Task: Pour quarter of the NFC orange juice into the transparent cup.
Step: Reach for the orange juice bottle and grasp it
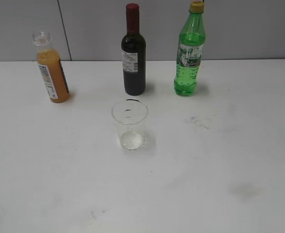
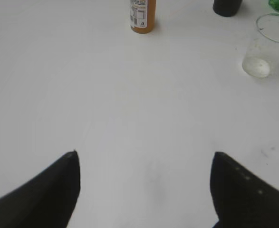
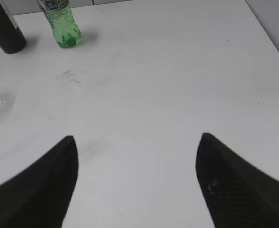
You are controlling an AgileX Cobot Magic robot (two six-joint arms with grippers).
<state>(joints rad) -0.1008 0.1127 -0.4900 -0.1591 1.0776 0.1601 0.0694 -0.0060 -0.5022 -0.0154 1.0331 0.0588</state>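
Note:
The NFC orange juice [image 1: 52, 72] stands upright at the table's back left, a small clear bottle of cloudy orange liquid with an open neck; its lower part shows in the left wrist view [image 2: 143, 16]. The transparent cup [image 1: 129, 124] stands near the table's middle, in front of the wine bottle, and appears at the right of the left wrist view [image 2: 267, 45]. My left gripper [image 2: 145, 159] is open over bare table, well short of the juice. My right gripper [image 3: 136, 141] is open too, with nothing between its fingers. Neither arm shows in the exterior view.
A dark wine bottle [image 1: 133, 53] stands at the back centre and a green soda bottle [image 1: 189, 52] at the back right. The white table [image 1: 220, 160] has faint smudges right of the cup. Its right edge [image 3: 272, 38] shows in the right wrist view.

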